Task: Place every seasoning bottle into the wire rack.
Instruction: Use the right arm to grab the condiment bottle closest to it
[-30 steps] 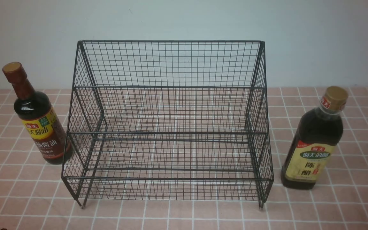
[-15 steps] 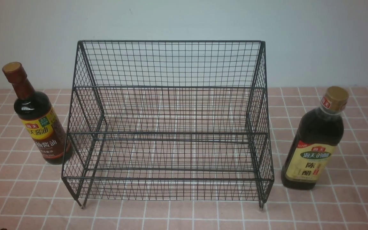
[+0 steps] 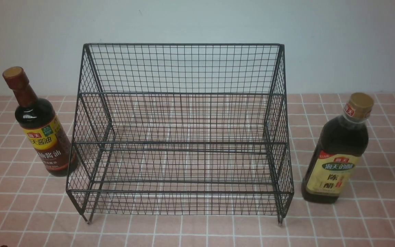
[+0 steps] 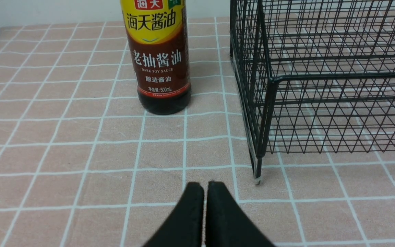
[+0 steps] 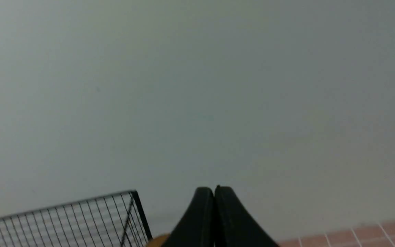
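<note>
Shows left gripper (image 4: 204,185), right gripper (image 5: 214,188) pinched closed; dark soy sauce bottle (image 3: 43,137), vinegar bottle (image 3: 338,154) flanking wire rack (image 3: 180,191).

Tally — three kinds of thing
Two seasoning bottles: one brown-capped bottle (image 3: 43,137) and one gold-capped bottle (image 3: 338,154); one wire rack (image 3: 183,142) with three tiers; two grippers — the left gripper (image 4: 204,185), the right gripper (image 5: 214,189).

Dark soy sauce bottle (image 4: 159,65) upright on pink tiled tablecloth (image 4: 63,144), wire rack (image 4: 321,85) just beside, left gripper (image 4: 205,187) closed, empty
</note>
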Action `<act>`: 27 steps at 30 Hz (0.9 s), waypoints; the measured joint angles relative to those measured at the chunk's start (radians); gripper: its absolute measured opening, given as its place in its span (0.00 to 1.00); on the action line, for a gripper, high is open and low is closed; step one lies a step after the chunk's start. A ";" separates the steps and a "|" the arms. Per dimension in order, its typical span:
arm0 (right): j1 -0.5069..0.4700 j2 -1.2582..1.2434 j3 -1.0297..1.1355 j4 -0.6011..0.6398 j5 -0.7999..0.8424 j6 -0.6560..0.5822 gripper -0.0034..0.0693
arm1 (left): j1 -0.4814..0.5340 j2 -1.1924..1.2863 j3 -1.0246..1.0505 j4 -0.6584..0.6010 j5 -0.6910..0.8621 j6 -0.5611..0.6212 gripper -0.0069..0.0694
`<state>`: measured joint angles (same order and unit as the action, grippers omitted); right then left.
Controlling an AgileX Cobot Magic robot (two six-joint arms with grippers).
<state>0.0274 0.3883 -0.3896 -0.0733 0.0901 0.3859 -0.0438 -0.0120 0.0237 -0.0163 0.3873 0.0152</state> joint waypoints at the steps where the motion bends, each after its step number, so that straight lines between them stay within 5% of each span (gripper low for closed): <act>1: 0.000 0.058 -0.028 -0.006 0.033 -0.005 0.03 | 0.000 0.000 0.000 0.000 0.000 0.000 0.09; 9: 0.001 0.375 -0.235 -0.014 0.100 -0.079 0.08 | 0.000 0.000 0.000 0.000 0.000 0.000 0.09; 15: 0.090 0.523 -0.333 -0.014 0.143 -0.097 0.21 | 0.000 0.000 0.000 0.000 0.000 0.000 0.09; 20: 0.199 0.609 -0.377 -0.014 0.126 -0.117 0.45 | 0.000 0.000 0.000 0.000 0.000 0.000 0.09; 27: 0.207 0.703 -0.379 -0.014 0.117 -0.118 0.74 | 0.000 0.000 0.000 0.000 0.000 0.000 0.09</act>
<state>0.2341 1.0910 -0.7689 -0.0876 0.2072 0.2678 -0.0438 -0.0120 0.0237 -0.0163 0.3873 0.0152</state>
